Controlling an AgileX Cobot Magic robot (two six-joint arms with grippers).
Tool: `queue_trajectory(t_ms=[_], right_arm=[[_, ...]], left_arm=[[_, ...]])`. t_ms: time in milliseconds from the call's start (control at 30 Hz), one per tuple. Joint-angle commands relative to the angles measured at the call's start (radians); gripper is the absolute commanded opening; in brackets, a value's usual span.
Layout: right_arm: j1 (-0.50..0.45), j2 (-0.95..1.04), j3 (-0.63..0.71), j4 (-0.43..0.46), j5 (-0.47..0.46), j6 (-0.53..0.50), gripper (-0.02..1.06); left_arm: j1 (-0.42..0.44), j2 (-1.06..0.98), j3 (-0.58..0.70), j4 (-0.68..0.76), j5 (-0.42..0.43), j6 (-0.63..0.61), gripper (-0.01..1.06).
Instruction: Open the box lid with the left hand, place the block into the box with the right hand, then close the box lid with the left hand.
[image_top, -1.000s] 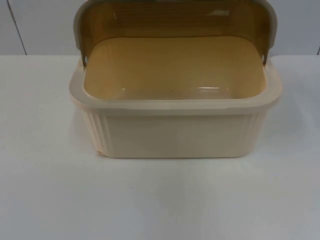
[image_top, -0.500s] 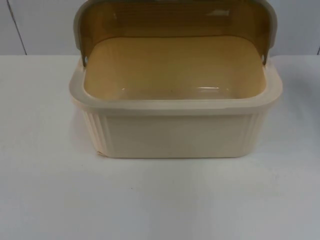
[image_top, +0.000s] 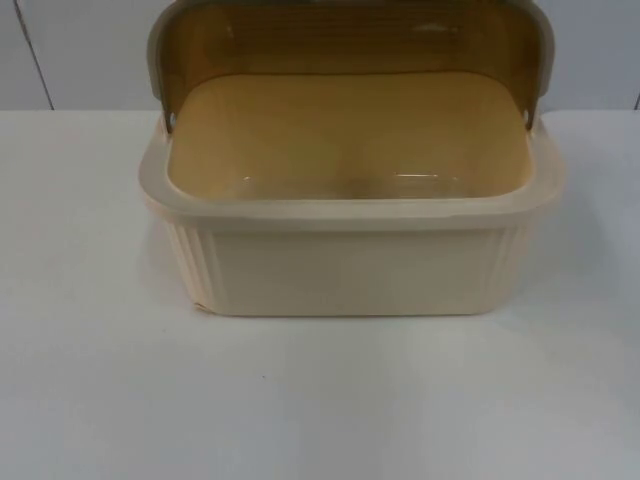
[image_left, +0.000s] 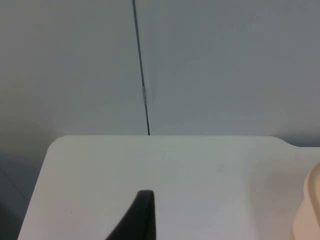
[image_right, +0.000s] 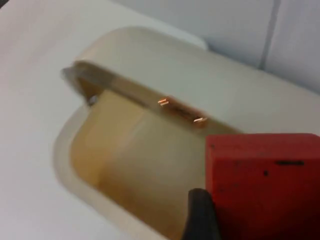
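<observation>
While the cream box (image_top: 350, 250) sits on the white desk (image_top: 90, 380) with its ribbed front wall facing the top camera, its tinted amber lid (image_top: 350, 40) stands swung up at the back edge, leaving the pale yellow interior exposed. Seen from the right wrist, the red block (image_right: 264, 185) is pinched in the jaws of the right gripper (image_right: 250, 215), one black fingertip (image_right: 200, 217) pressed against the block's side (the other fingertip is hidden behind it), and the block is held up high, not yet over the open box (image_right: 125, 165), with the raised lid (image_right: 145, 95) just beyond. From the left wrist, the left gripper (image_left: 137, 220) waits over bare desk (image_left: 200, 175) beside the box, whose rounded cream edge (image_left: 311, 210) shows close by; one dark fingertip is visible, and its jaws are spread. Behind the desk rises the grey partition wall (image_left: 225, 65), split by a thin vertical seam (image_left: 141, 75).
</observation>
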Motion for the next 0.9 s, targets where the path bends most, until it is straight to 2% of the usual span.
queue_trajectory(t_ms=[0, 200, 300, 367, 400, 467, 500, 633, 667, 800, 867], right_arm=[[0.04, -0.004, -0.003, 0.001, 0.011, -0.011, 0.01], [0.115, -0.004, 0.055, 0.001, 0.066, -0.011, 0.01], [0.126, -0.004, 0.104, 0.001, 0.054, -0.011, 0.01], [0.128, -0.004, 0.175, 0.001, 0.001, -0.011, 0.01], [0.126, -0.004, 0.205, -0.004, -0.034, -0.011, 0.01], [0.126, -0.004, 0.286, -0.064, -0.173, -0.011, 0.01], [0.126, -0.004, 0.286, -0.064, -0.173, -0.011, 0.01], [0.122, -0.004, 0.451, -0.115, -0.518, -0.006, 0.01], [0.122, -0.004, 0.451, -0.115, -0.518, -0.006, 0.01], [0.096, -0.002, 0.6, -0.107, -0.817, -0.001, 0.01], [0.093, -0.002, 0.615, -0.107, -0.837, -0.001, 0.01]], left_arm=[[-0.003, -0.003, -0.001, -0.001, -0.011, 0.003, 1.04], [-0.003, -0.003, -0.001, -0.001, -0.013, 0.003, 1.04], [-0.003, -0.003, -0.001, 0.001, -0.013, 0.003, 1.04], [-0.003, -0.003, -0.001, 0.001, -0.013, 0.003, 1.04], [-0.003, -0.003, -0.001, 0.001, -0.013, 0.003, 1.04], [-0.003, -0.003, -0.001, 0.001, -0.013, 0.003, 1.04], [-0.003, -0.003, -0.001, 0.001, -0.013, 0.003, 1.04], [-0.003, -0.003, -0.001, 0.001, -0.017, 0.003, 1.04], [-0.003, -0.003, -0.001, 0.001, -0.017, 0.003, 1.04], [-0.003, -0.003, 0.004, 0.001, -0.031, 0.003, 1.04], [-0.003, -0.003, 0.009, 0.001, -0.038, 0.003, 1.04]])
